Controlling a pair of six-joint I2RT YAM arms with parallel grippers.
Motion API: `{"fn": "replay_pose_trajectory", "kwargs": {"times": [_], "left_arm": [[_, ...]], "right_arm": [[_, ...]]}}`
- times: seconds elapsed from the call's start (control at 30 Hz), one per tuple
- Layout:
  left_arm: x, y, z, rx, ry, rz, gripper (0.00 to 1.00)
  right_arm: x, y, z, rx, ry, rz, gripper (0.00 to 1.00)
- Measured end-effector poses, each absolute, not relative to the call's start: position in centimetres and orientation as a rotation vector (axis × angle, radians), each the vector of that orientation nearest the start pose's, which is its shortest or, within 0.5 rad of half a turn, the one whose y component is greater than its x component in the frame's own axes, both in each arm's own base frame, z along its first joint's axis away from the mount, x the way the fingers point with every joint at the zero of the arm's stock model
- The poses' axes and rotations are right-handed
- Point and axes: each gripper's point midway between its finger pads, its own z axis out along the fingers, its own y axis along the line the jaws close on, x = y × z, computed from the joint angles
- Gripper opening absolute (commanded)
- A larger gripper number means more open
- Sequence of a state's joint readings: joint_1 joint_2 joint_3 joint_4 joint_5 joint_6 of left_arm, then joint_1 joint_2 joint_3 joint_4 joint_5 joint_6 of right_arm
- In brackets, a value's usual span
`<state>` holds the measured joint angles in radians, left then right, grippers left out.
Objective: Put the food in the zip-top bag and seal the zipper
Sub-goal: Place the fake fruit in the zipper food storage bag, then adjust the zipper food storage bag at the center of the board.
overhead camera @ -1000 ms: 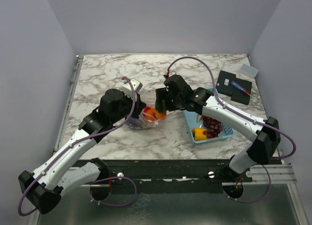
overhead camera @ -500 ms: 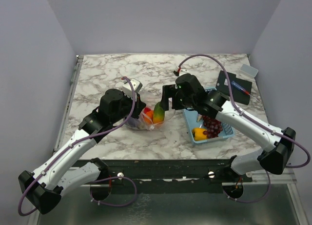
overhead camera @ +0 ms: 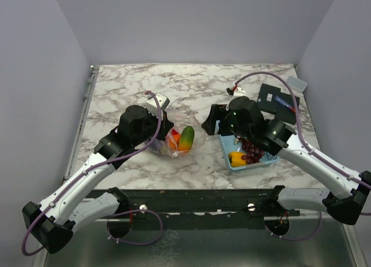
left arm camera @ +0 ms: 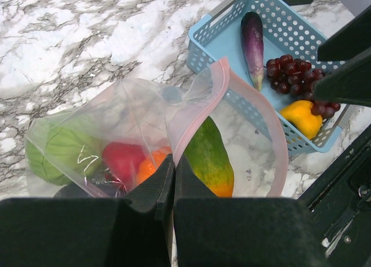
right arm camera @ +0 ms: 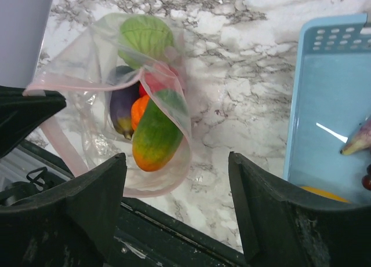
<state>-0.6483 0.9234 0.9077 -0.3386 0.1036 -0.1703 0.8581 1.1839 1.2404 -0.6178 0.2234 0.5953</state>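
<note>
Where the left claw (left arm camera: 173,168) meets the zip-top bag (left arm camera: 116,113), its jaws are pressed fully together on a fold of the clear film and the zipper (left arm camera: 271,125), the pinkish-red strip that runs out from the clamped point and round the open mouth just ahead and to the right of the tips. Inside the bag, directly ahead of this claw, a green-to-orange oblong fruit (left arm camera: 208,157) lies at the mouth, an orange pumpkin (left arm camera: 152,167) and a red tomato (left arm camera: 123,160) lie to its left, and a green cabbage (left arm camera: 55,151) sits farthest left at the closed end; the right wrist view also shows a dark purple piece (right arm camera: 122,108) beside the pumpkin. The bag rests on the marble bench (overhead camera: 133,87). The right claw (right arm camera: 177,163) stands with its jaws wide apart and holds nothing; it hovers clear of the bag, whose mouth shows between the jaws, nearer the left one. A light-blue basket (left arm camera: 223,44) sits beyond and to the right of the left claw, and on the right-jaw side of the right claw; it contains a purple eggplant (left arm camera: 253,38), dark purple grapes (left arm camera: 290,81) and a yellow pepper (left arm camera: 301,117). Behind the right claw, toward the bench's far right corner, lie flat black items (overhead camera: 278,98)
</note>
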Motion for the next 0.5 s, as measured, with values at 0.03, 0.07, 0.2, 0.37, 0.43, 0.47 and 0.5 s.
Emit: {"fn": "replay_pose_trajectory", "kwargs": {"times": [0.03,0.07,0.2,0.37,0.43,0.47,0.5], "left_arm": [[24.4,-21.6,25.6,0.537,1.904,-0.642,0.0],[24.4,-21.6,25.5,0.537,1.904,-0.641,0.0],[24.4,-21.6,25.5,0.537,1.904,-0.641,0.0],[24.4,-21.6,25.5,0.538,1.905,-0.641,0.0],[24.4,-21.7,25.5,0.538,1.906,-0.641,0.0],[24.4,-21.7,25.5,0.538,1.907,-0.641,0.0],[24.4,-21.7,25.5,0.538,1.907,-0.641,0.0]], "right_arm": [[24.2,25.6,26.4,-0.141,2.183,0.618,0.72],[24.0,25.4,26.0,-0.129,2.19,0.622,0.71],[23.5,25.1,23.8,-0.083,2.22,0.632,0.67],[23.2,25.5,21.4,-0.036,2.257,0.656,0.63],[23.2,25.8,20.8,-0.019,2.268,0.673,0.6],[23.3,26.0,20.6,-0.013,2.27,0.681,0.59],[23.4,26.3,20.4,-0.005,2.272,0.687,0.57]]}}
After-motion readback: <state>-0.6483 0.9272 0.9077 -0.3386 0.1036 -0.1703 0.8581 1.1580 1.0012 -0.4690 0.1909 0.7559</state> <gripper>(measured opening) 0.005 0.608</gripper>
